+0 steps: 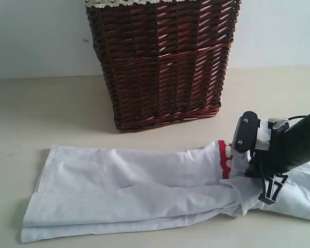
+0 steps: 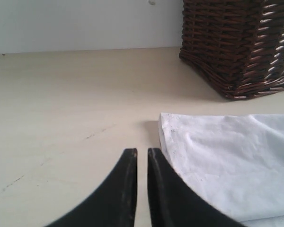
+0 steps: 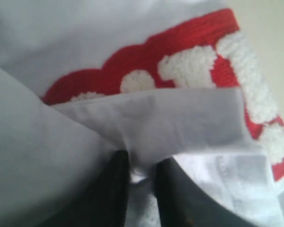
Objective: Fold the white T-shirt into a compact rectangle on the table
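Pinching a fold of the white T-shirt [image 1: 119, 186] with the right gripper [image 3: 142, 160], lower right; hovering the left gripper [image 2: 142, 153] pressed together, empty. Lying lengthwise-folded across the table [image 1: 41, 113], bottom of frame; seemingly awaiting crosswise folds.

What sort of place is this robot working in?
Probably a staged laundry-folding test bench rather than a home: a wide pale beige table, a plain white wall behind it, and a dark wicker basket near a partly folded white T-shirt.

Dark brown wicker basket [image 1: 163, 62] with white lace trim [image 1: 129, 3] stands before a pale wall [image 1: 36, 36]
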`<state>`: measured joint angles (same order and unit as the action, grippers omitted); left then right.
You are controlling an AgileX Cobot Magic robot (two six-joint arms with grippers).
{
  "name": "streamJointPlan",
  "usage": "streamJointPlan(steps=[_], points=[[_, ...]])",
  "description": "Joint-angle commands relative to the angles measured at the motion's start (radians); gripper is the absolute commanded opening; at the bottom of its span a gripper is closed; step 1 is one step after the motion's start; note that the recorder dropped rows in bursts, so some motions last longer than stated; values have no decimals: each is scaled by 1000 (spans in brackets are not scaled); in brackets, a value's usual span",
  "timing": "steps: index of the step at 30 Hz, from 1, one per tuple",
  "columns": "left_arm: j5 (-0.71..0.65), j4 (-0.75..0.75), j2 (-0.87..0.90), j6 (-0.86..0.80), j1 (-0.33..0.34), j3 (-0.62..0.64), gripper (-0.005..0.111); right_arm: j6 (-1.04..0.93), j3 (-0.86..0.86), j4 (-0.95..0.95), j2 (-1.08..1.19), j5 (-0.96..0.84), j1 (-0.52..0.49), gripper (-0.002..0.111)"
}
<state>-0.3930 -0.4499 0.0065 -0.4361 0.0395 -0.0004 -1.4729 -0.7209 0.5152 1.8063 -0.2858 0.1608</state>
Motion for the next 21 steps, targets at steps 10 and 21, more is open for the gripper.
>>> streamJointPlan(steps=[10, 21], points=[[5, -1, -7, -1, -2, 0, 11, -145, 27, 94, -110, -67, -4, 32], [5, -1, -7, -1, -2, 0, 11, -90, 27, 197, -358, -67, -4, 73]])
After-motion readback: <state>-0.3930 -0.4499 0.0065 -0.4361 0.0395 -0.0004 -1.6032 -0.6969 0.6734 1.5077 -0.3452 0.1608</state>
